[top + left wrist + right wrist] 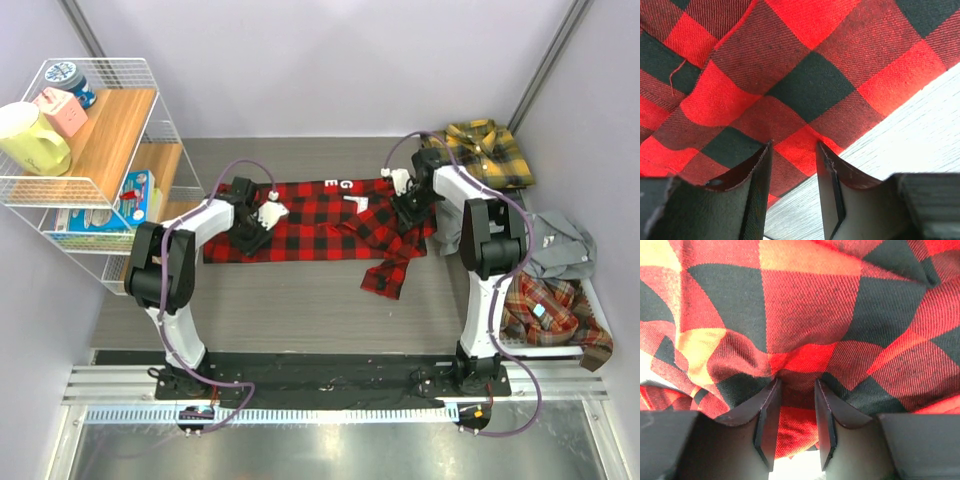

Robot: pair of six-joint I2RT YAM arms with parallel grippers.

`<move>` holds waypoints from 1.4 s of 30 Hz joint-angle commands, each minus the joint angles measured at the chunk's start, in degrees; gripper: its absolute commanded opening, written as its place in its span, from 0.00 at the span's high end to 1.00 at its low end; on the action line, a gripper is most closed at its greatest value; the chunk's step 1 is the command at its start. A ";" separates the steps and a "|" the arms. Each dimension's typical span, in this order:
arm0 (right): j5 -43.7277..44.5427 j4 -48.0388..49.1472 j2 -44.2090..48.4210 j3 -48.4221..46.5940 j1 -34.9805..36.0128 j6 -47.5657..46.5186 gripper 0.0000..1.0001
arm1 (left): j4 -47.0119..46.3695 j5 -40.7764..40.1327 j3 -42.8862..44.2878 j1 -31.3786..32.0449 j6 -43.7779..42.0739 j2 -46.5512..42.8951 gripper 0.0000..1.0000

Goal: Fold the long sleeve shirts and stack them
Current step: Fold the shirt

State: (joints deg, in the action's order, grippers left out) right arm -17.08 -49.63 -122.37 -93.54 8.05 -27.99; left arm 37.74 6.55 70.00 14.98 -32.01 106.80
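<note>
**A:** Where's the shirt, top view?

**B:** Red-and-black shirt (310, 220) lies spread across the middle of the grey worktop (300, 310). White letters (345, 186) sit at its 12 o'clock edge. One sleeve (388, 272) trails off toward 5 o'clock.

**A:** And the arms?

**B:** Left gripper (250, 238) is over the shirt's 9 o'clock end, near the hem. On its wrist cam the fingers (757, 190) are a narrow gap apart w/ the hem running between them. The cloth there is flat, so can't tell if it's nipped. Right gripper (405, 222) is down on the 3 o'clock end. Its wrist cam shows the fingers (830, 415) part open over a puckered fold of check cloth, so it's not pinching the shirt.

**A:** Other shirts?

**B:** Yellow plaid shirt (488, 150) is at 1 o'clock, in the far corner. Grey shirt (562, 245) is at 3 o'clock. Orange-brown plaid shirt (548, 308) is just nearer, approx 4 o'clock. Both are heaped on a white bin (545, 351). Wire shelf (100, 75) stands at 10 o'clock.
</note>
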 commanded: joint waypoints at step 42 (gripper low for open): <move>-10.95 2.08 26.30 3.71 -10.60 11.99 0.30 | -19.11 16.75 17.54 44.43 0.81 16.85 0.45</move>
State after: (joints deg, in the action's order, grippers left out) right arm -25.30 -48.05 -97.30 -88.20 -2.74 -16.49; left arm 18.94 27.73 84.82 58.98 -32.56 121.03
